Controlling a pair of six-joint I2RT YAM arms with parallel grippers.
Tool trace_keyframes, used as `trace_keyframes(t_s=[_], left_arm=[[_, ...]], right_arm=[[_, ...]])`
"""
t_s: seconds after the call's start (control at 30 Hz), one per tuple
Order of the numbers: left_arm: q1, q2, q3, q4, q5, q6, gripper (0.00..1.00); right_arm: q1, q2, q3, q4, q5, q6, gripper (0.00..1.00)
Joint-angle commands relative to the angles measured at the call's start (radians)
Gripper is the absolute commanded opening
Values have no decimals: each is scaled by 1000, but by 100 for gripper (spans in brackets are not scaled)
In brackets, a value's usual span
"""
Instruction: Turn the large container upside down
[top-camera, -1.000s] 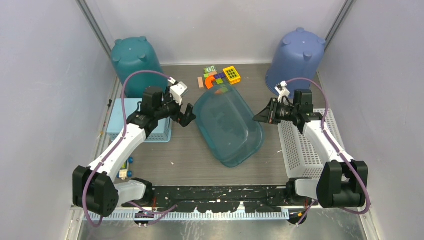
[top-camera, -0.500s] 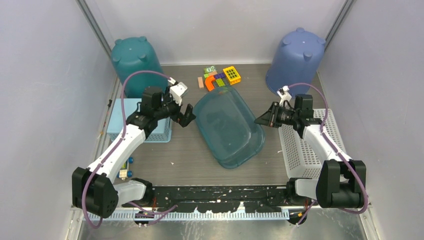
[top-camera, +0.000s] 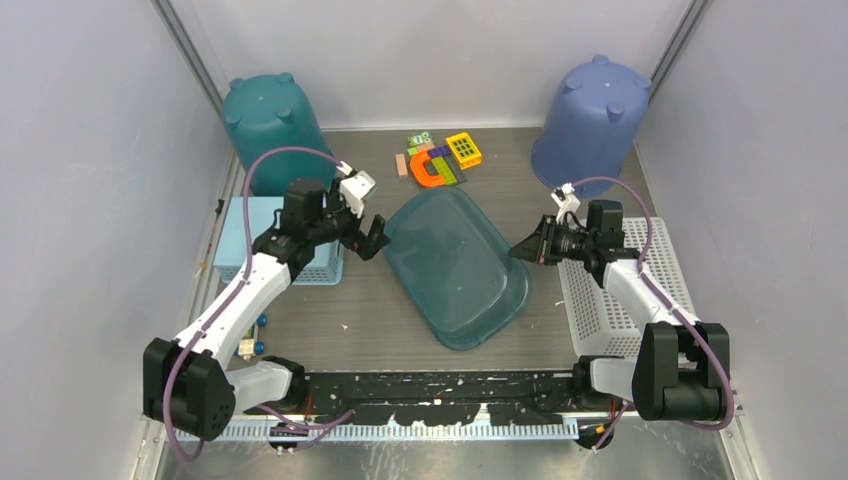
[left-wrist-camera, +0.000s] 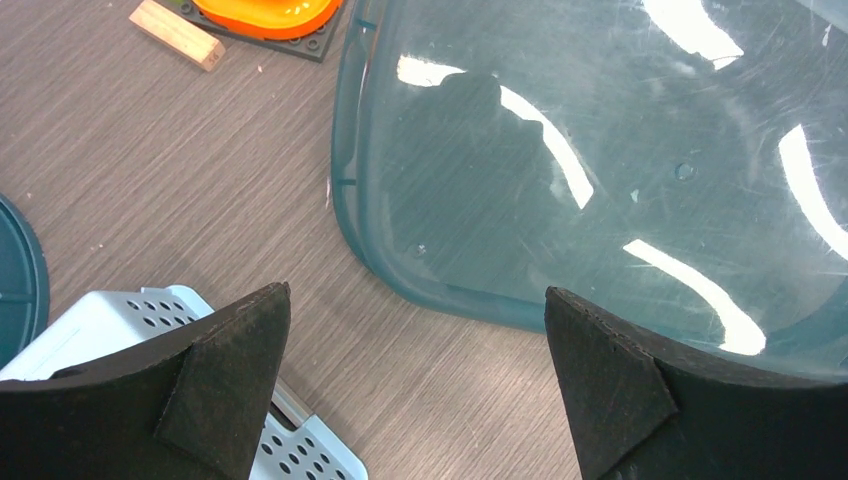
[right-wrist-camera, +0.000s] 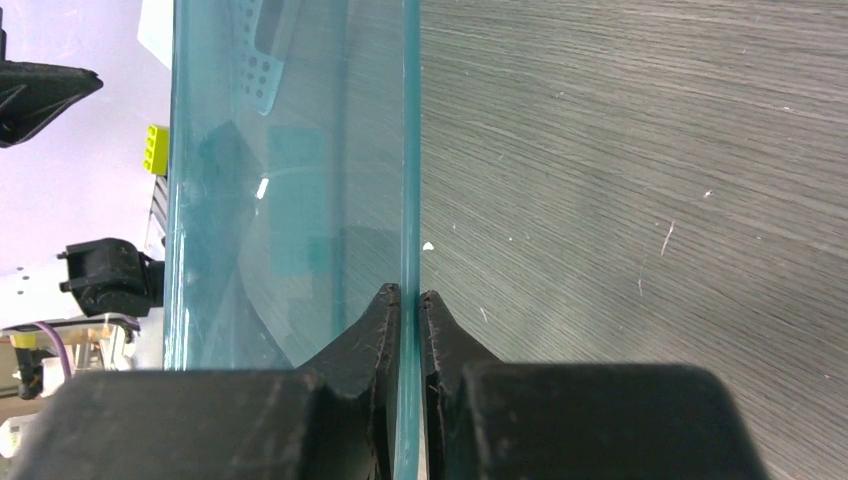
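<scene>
Large container: teal, translucent, lay at centre of top view, long axis running upper left to lower right | right gripper: fingers pressed together on container's right rim, pinching it | left gripper: fingers spread wide, just beside container's upper-left corner | toy blocks: sat at upper centre, above container
</scene>
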Motion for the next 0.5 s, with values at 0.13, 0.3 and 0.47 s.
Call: trace_keyframes(t_s=[0.13,0.3,0.47], left_arm=[[-4,-43,-54,6,-10,71,100],[-6,-57,-74,-17,11,151,100],[-42,-29,-89,-13,-81,196,100]], right_arm=[[-1,-40,-14,67,87,-22,1],[-1,-33,-4,36,162,-39,1],[-1,-29,-1,29,189,-40,1]])
